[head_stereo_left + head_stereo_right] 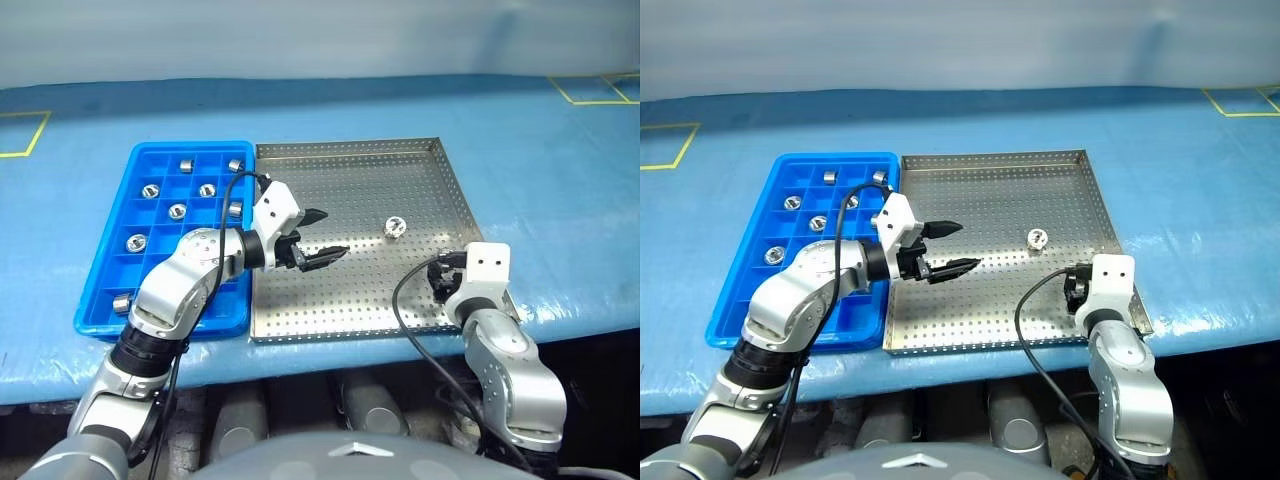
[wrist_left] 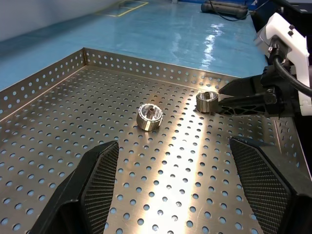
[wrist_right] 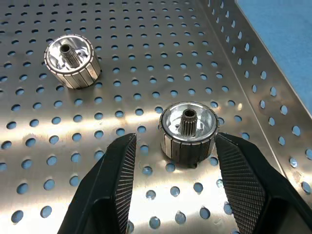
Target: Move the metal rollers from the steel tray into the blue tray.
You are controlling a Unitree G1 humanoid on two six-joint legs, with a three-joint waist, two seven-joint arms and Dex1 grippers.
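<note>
From the left eye view, the steel tray (image 1: 350,160) is lying on the blue tabletop (image 1: 560,180) with the blue tray (image 1: 110,270) touching its left side. 8 metal rollers (image 1: 177,211) are sitting in separate cells of the blue tray, and 1 roller (image 1: 395,226) is lying near the middle of the steel tray. The left claw (image 1: 325,234) is hanging over the steel tray's left part, its jaws spread wide and holding nothing. The right claw (image 1: 440,277) is reaching in at the near right corner.

In the left wrist view, the right claw's fingers (image 2: 243,100) are meeting a second roller (image 2: 206,102).

In the right wrist view, that second roller (image 3: 188,129) is sitting between the right claw's narrowly parted fingers (image 3: 122,170), beside the tray's right wall.
</note>
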